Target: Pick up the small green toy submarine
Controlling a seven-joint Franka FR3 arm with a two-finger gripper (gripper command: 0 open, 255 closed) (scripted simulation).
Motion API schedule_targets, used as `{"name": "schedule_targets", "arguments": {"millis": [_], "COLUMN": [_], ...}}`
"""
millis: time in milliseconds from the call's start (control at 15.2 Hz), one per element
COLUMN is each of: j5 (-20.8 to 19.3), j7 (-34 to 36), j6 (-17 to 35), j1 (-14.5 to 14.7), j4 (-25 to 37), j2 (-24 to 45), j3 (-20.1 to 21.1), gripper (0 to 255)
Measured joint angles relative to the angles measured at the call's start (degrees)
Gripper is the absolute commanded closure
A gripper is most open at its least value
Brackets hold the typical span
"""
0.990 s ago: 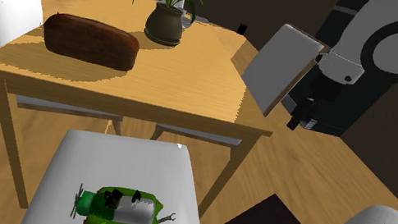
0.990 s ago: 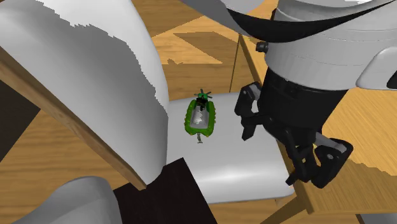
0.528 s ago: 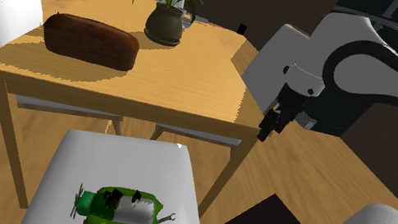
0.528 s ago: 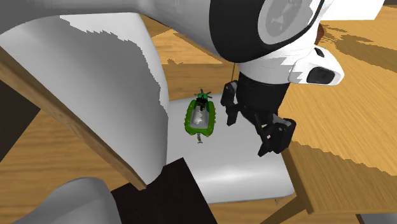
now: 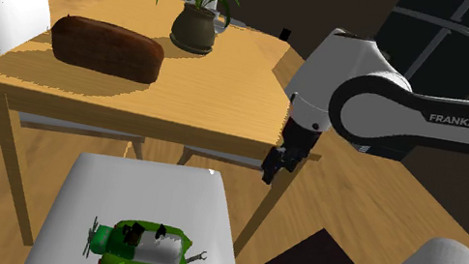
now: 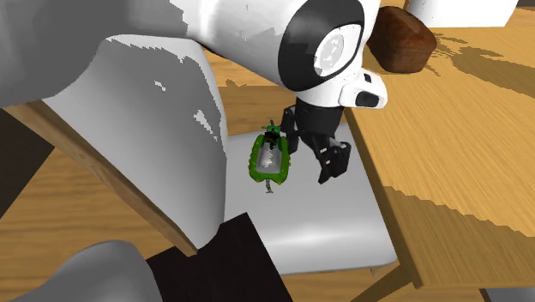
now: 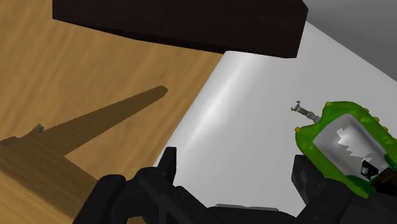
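In the shoulder view, we see the end effector (image 5: 273, 162) in the air, well apart from the green submarine (image 5: 143, 246). The toy lies on the white chair seat (image 5: 144, 190), long axis across the picture, propeller leftward. In the second exterior view, that axis runs up the picture. In the wrist view, the fingers (image 7: 168, 167) stand spread and empty, the submarine beside one. We judge centring, descending, closing and lifting all remain.

- The small green toy submarine (image 5: 142, 250) lies on the white chair seat (image 5: 144, 190).
- That seat stands just before the light wooden table (image 5: 219, 94).
- On the table, the dark brown loaf (image 5: 106, 48) sits at the shoulder view's left, and the leafy potted plant (image 5: 194, 26) stands behind it, further right.
- My black two-finger gripper (image 6: 313, 159) hangs over the seat, just beside the submarine and apart from it.
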Motion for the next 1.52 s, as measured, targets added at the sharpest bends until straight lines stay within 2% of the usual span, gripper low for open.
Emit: {"name": "schedule_targets", "arguments": {"millis": [396, 726, 1122, 1518], "j5": [1.6, 0.5, -3.5, -8.1], "j7": [5.8, 10.6, 18.0, 23.5], "j6": [6.6, 12.1, 17.2, 20.0], "j1": [2.2, 3.3, 5.6, 8.5], "j4": [2.4, 6.2, 12.7, 19.3], "j2": [9.6, 19.6, 32.4, 43.1], "j3": [5.5, 9.3, 12.9, 13.7], "gripper": [0, 0, 0, 0]}}
